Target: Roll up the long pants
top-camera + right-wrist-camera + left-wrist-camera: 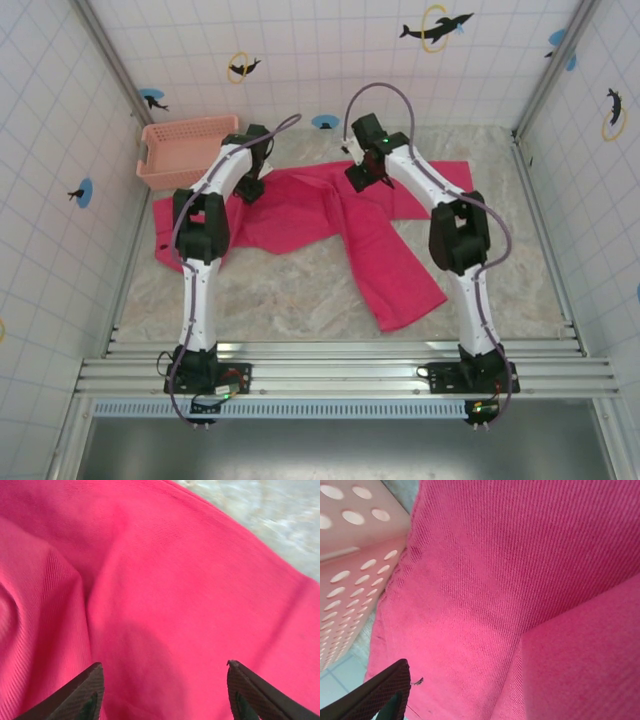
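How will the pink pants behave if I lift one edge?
Probably floppy: the long pants lie flat with soft creases, so a lifted edge should drape. The ribbed weave looks grippy, unlikely to slip. Pushed, they would likely bunch, not slide.

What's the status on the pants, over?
Right gripper jaws open over long pants. Left gripper jaws unclear. Pants spread out, unrolled. Basket beside far-left edge.

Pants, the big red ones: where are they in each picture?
Top view: the long pants lie spread across the table's middle.
Left wrist: pants across centre and right, beside the basket.
Right wrist: pants from left to lower right, table top right.
Shared landmark: the basket, far left in the top view.
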